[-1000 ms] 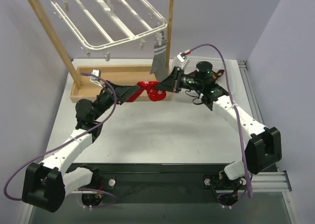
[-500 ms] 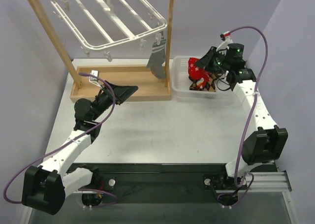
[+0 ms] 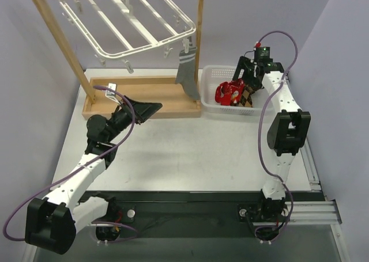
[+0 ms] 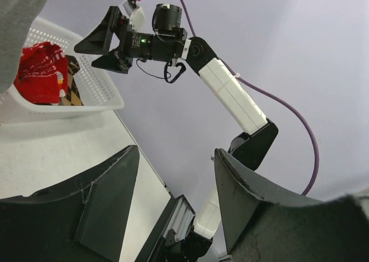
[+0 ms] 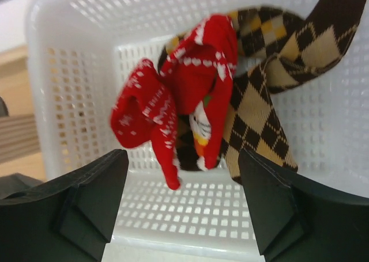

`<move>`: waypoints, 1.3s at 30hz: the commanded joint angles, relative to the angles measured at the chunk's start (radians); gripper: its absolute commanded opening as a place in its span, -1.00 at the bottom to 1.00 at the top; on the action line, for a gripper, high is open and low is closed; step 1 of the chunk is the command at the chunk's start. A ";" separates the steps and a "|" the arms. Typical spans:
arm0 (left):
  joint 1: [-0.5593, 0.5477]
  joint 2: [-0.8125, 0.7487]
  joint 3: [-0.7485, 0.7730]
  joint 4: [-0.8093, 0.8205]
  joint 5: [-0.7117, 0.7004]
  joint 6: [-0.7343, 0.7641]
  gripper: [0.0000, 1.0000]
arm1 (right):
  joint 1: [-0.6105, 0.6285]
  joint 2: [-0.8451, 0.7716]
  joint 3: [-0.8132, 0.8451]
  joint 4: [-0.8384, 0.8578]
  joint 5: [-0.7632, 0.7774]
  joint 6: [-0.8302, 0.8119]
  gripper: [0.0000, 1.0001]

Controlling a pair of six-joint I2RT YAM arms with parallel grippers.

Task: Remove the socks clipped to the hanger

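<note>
Basket holding red sock, argyle socks, grey sock clipped on hanger

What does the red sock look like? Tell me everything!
The red sock is soft, knitted-looking cloth, red with little white patterns and a small yellow-and-green bit. It is crumpled up inside the white basket, lying on a brown diamond-patterned sock. The right claw hangs open above it without touching it.
</note>
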 commanded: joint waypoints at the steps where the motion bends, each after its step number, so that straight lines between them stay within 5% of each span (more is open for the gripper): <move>1: 0.004 -0.012 0.052 -0.045 0.022 0.072 0.30 | 0.018 -0.045 0.022 -0.077 -0.072 -0.054 0.66; 6: -0.008 0.009 0.063 -0.047 0.030 0.135 0.30 | 0.099 -0.125 -0.022 -0.007 -0.172 -0.119 0.90; 11: -0.092 0.097 0.098 -0.122 -0.169 0.440 0.38 | 0.130 -0.165 -0.046 0.049 -0.325 -0.092 0.96; 22: -0.108 0.481 0.145 0.347 -0.311 0.795 0.49 | 0.142 -0.418 -0.357 0.174 -0.396 -0.028 0.94; 26: -0.109 0.646 0.257 0.436 -0.254 0.806 0.49 | 0.135 -0.479 -0.429 0.203 -0.422 -0.011 0.94; 39: -0.109 1.006 0.542 0.614 -0.136 0.680 0.01 | 0.135 -0.648 -0.568 0.237 -0.457 0.020 0.93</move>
